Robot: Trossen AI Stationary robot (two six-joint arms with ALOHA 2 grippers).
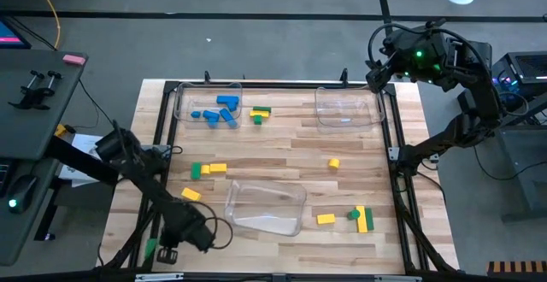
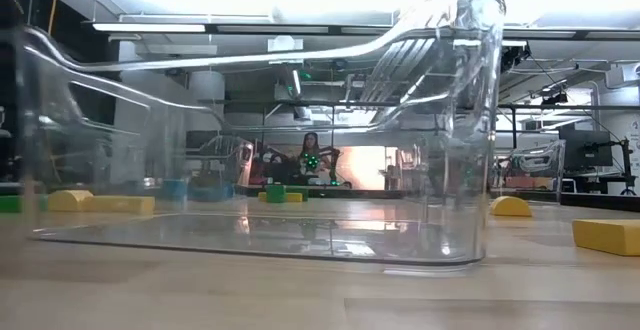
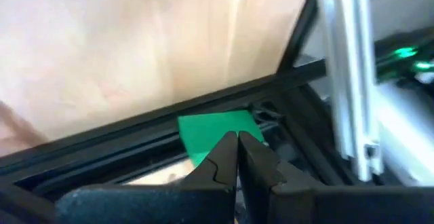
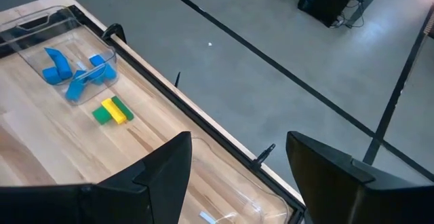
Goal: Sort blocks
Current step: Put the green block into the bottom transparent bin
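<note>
Left gripper (image 1: 162, 253) shut and empty at lower left beside a stray green block (image 1: 151, 248) off the table edge, right gripper (image 1: 380, 73) part open, empty, upper right; small coloured blocks (image 1: 213, 168) scattered mid-frame look light, rigid, pinch flat sides.

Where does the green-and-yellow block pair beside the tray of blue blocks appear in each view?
High view: green-and-yellow pair on the far side, just right of the blue-block tray.
Low view: small, centre background.
Left wrist view: not in it.
Right wrist view: left of centre.
Shared landmark: the blue-block tray, beside the pair in the high and right wrist views.
</note>
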